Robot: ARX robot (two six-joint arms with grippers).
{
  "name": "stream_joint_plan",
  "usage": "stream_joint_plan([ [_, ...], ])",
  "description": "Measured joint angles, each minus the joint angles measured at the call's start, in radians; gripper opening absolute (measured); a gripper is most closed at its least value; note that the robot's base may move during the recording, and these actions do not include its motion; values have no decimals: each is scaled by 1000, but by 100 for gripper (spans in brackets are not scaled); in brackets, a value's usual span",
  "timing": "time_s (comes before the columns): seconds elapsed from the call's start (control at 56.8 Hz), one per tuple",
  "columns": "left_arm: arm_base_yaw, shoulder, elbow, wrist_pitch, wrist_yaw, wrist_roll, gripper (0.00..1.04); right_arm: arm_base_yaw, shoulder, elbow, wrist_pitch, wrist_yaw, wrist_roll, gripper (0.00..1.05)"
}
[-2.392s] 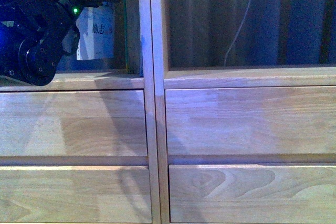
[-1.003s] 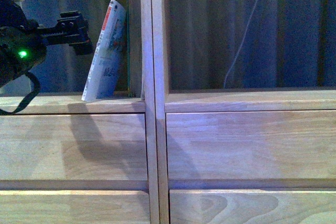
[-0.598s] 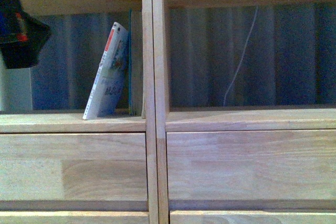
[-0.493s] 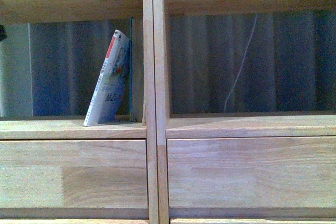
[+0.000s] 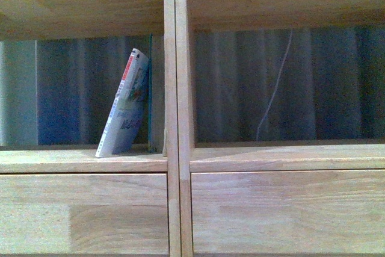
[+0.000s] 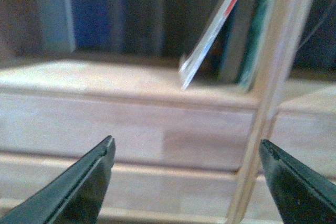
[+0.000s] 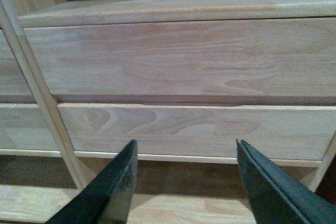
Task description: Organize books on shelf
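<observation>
In the cubby left of the central upright divider (image 5: pixel 172 112), the shelf (image 5: pixel 84 162) presents a light finger-jointed plank surface carrying two books. The white paperback (image 5: pixel 124 105) stands on its lower edge and tilts toward the divider, red-marked spine facing outward, its top leaning on the slim grey book (image 5: pixel 151 91), which stands upright just beside the divider with a teal-green edge showing. The cubby on the far side of the divider holds no books; through the open back, dark pleated curtain (image 5: pixel 337 82) and a thin pale cable (image 5: pixel 275 91) are visible. Plain drawer fronts (image 5: pixel 283 212) run below both cubbies. Left gripper (image 6: pixel 186 174): jaws spread wide, holding nothing, well apart from the paperback, facing the drawer front beneath the left cubby. Right gripper (image 7: pixel 186 179): jaws likewise wide apart, touching nothing, facing the lower drawer fronts beside an upright post.
</observation>
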Motion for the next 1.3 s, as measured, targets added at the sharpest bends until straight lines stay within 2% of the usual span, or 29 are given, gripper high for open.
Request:
stream_joint_plan([
  [0.053, 16, -23, -40, 3, 17, 6, 59, 62, -21, -18, 0, 66, -5, 43],
  [0.106, 29, -47, -77, 13, 26, 7, 50, 103, -37, -34, 0, 80, -11, 35],
  [0.246, 66, -103, -157, 39, 67, 13, 26, 118, -69, -71, 0, 96, -22, 12],
  [0.281, 103, -119, -179, 42, 130, 14, 20, 119, -79, -81, 0, 96, -23, 5],
  [0.387, 173, -154, -226, 51, 166, 13, 2, 120, -103, -103, 0, 96, -27, 3],
  [0.545, 180, -202, -284, 61, 177, 17, 3, 120, -233, -129, -117, 98, -27, 3],
  [0.968, 182, -307, -370, 52, 178, 17, 3, 120, -304, -187, -114, 97, -27, 3],
  [1.073, 182, -425, -386, -75, 179, 18, 3, 121, -310, -187, -113, 97, -27, 3],
  [1.302, 182, -477, -401, -84, 178, 18, 3, 120, -312, -187, -113, 97, -27, 3],
])
